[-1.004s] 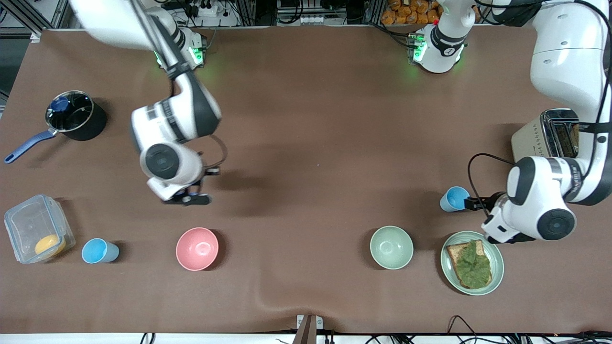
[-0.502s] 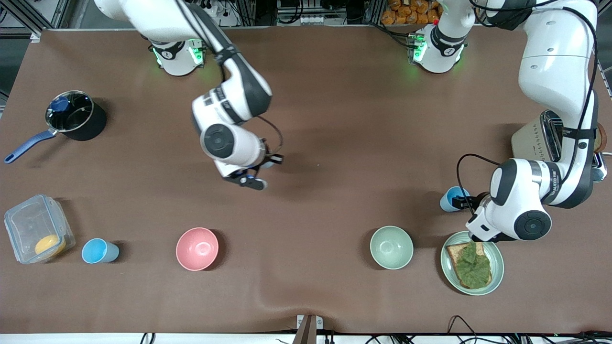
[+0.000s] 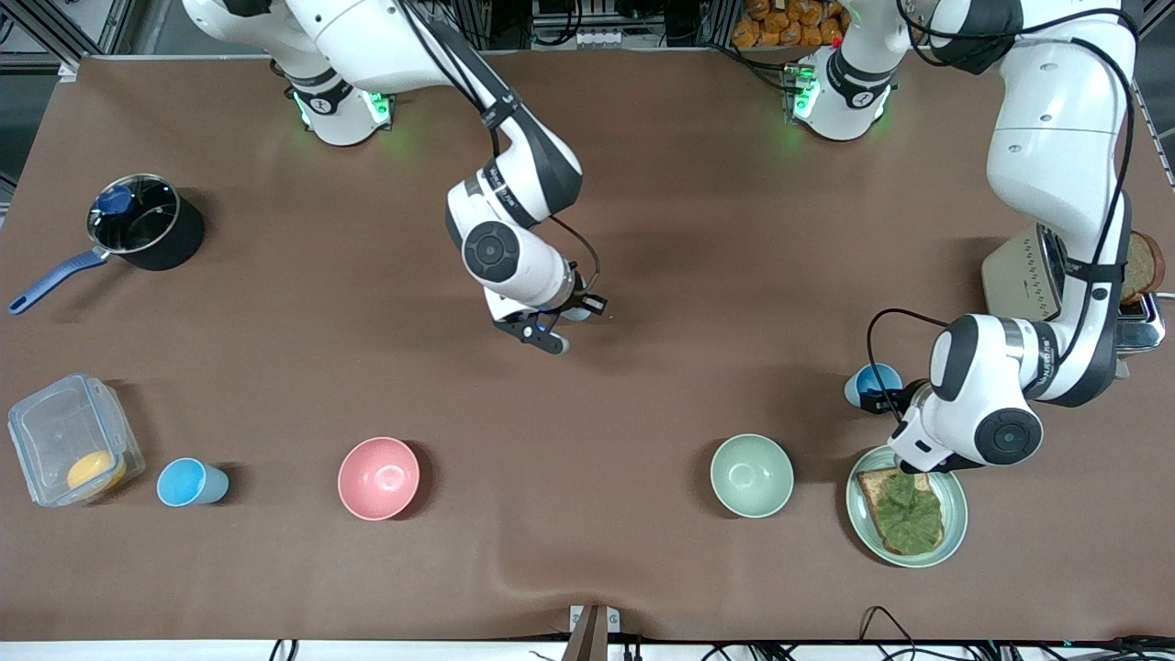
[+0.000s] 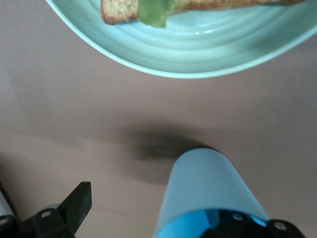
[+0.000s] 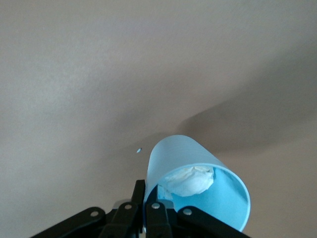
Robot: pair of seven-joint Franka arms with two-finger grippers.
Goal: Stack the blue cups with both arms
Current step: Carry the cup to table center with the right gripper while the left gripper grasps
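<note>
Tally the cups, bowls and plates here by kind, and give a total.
Cups: 3, one in the right claw
Bowls: 2
Plates: 1
Total: 6

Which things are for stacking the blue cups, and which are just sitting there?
For the job:
- cup with white patch, in the shut right gripper
- second cup, at the open left gripper
- third cup, beside the plastic box

Just lying about:
- pink bowl
- green bowl
- toast plate
- pot
- toaster
- plastic box
</note>
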